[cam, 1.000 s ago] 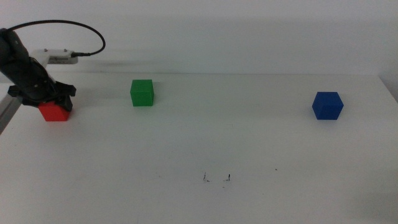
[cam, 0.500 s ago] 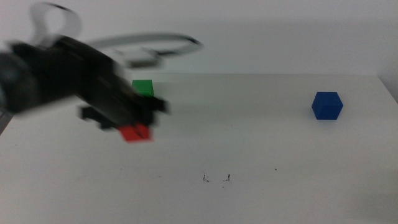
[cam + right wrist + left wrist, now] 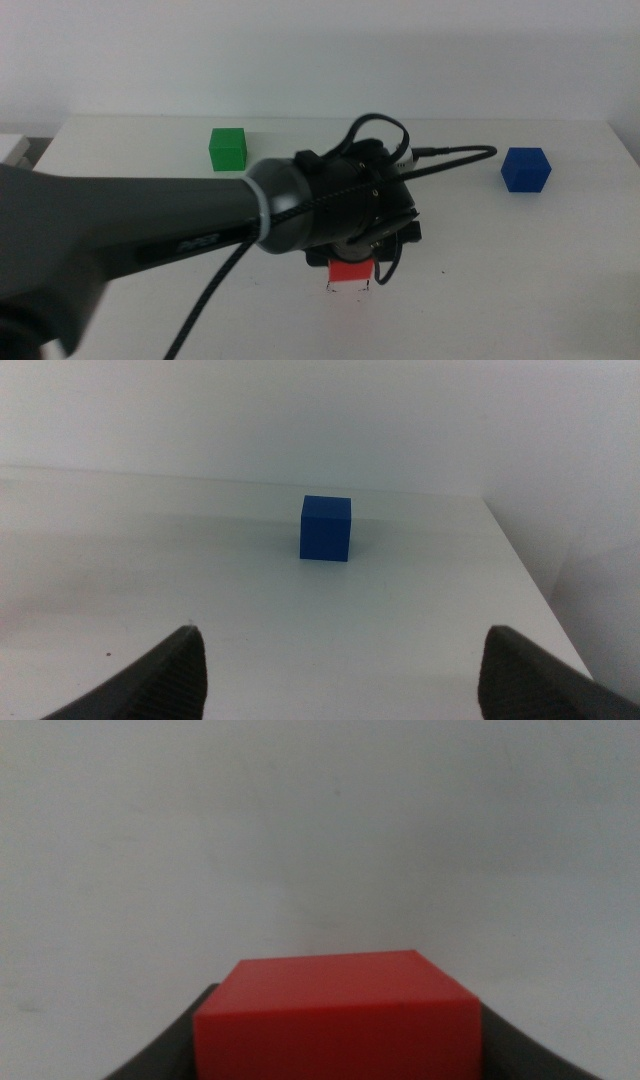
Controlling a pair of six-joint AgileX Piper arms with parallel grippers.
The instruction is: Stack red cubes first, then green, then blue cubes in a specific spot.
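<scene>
My left gripper [image 3: 351, 262] is shut on the red cube [image 3: 351, 271], at the middle of the table's front half. The cube sits right over the specific spot [image 3: 330, 291], whose black ticks barely show at its lower corners. I cannot tell whether the cube touches the table. In the left wrist view the red cube [image 3: 335, 1015] fills the gap between the two jaws. The green cube [image 3: 227, 148] stands at the back left and the blue cube [image 3: 526, 169] at the right. My right gripper [image 3: 355, 680] waits open, facing the blue cube [image 3: 326, 528], outside the middle view.
The thick left arm [image 3: 150, 235] and its cable [image 3: 450, 155] cross the table from the lower left to the centre. The table's back edge [image 3: 625, 150] runs close behind the blue cube.
The left arm has swung from the far left of the table to the centre front, carrying the red cube with it. The green and blue cubes have stayed put.
</scene>
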